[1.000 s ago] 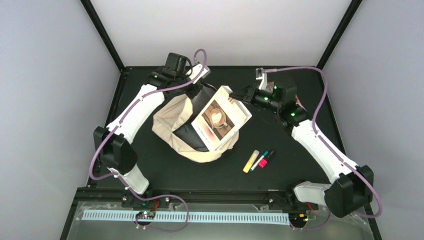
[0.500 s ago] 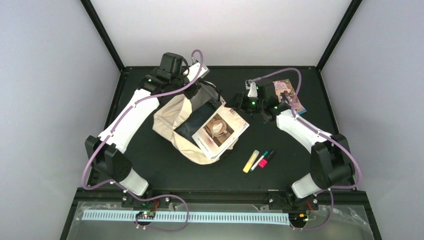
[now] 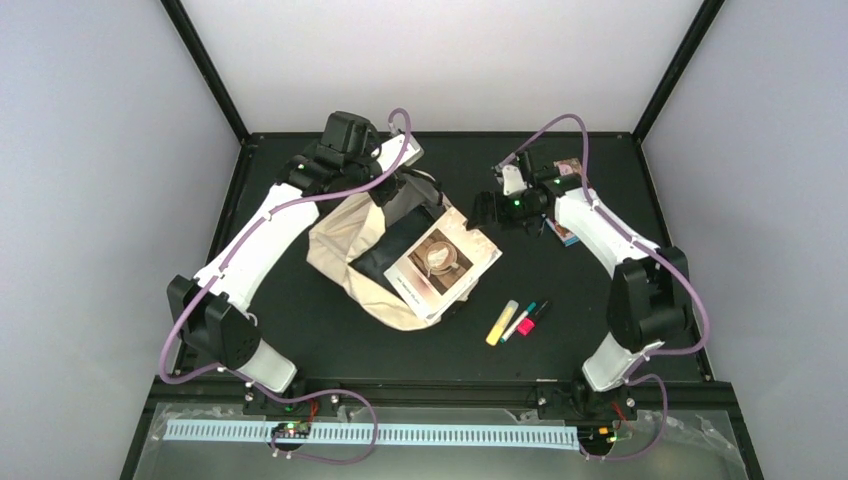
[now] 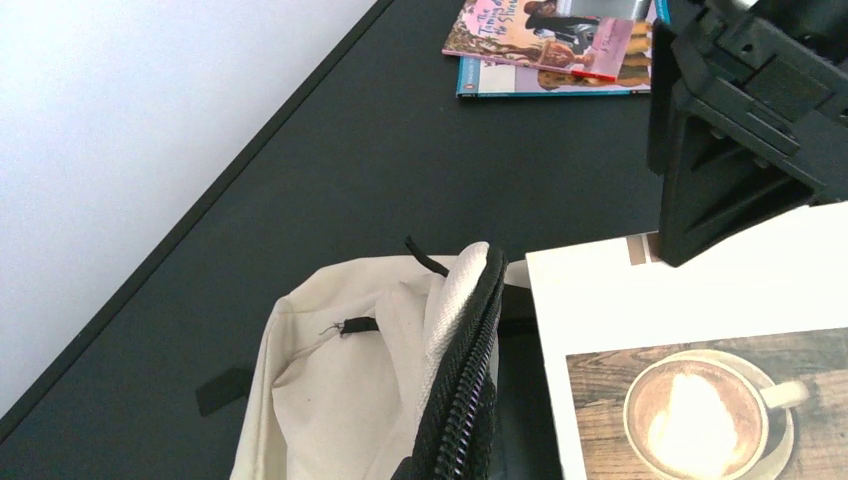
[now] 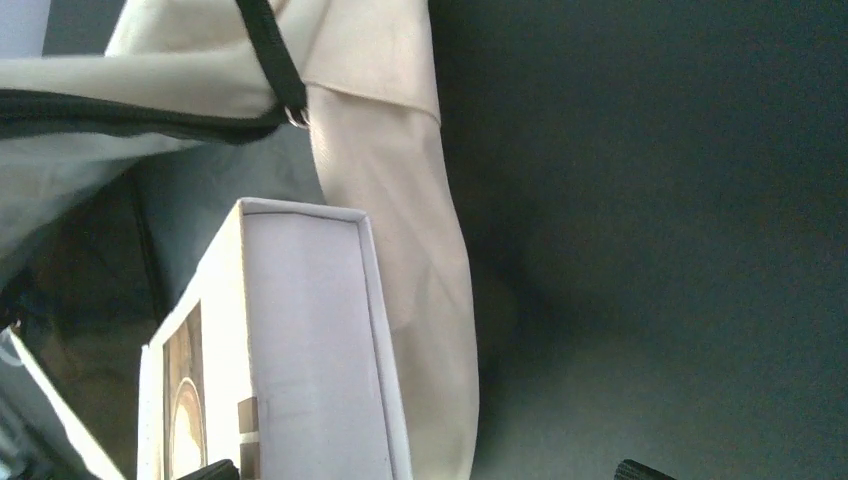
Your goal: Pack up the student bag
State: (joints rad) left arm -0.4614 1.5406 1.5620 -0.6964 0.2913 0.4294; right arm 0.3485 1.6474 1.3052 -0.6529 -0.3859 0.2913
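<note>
The student bag [image 3: 355,250], cream fabric with a dark zipper, lies left of centre with its mouth open. My left gripper [image 3: 398,190] is shut on the bag's zipper edge [image 4: 470,400] and holds it up. A white book with a coffee-cup cover [image 3: 440,262] lies partly in the mouth, its near end sticking out. My right gripper [image 3: 487,210] stands open at the book's far corner, and nothing is between its fingers. In the right wrist view the book's edge [image 5: 300,350] sits just inside the left fingertip [image 5: 215,468], beside the bag's fabric [image 5: 400,200].
A yellow highlighter [image 3: 502,322], a teal pen [image 3: 520,320] and a pink marker [image 3: 532,318] lie together on the black table, right of the bag. A colourful book [image 4: 550,45] lies at the far right, partly under the right arm.
My right gripper has opened and let go of the coffee book, which has dropped flatter into the bag's mouth. The right arm has moved lower. The left gripper still holds the zipper edge.
</note>
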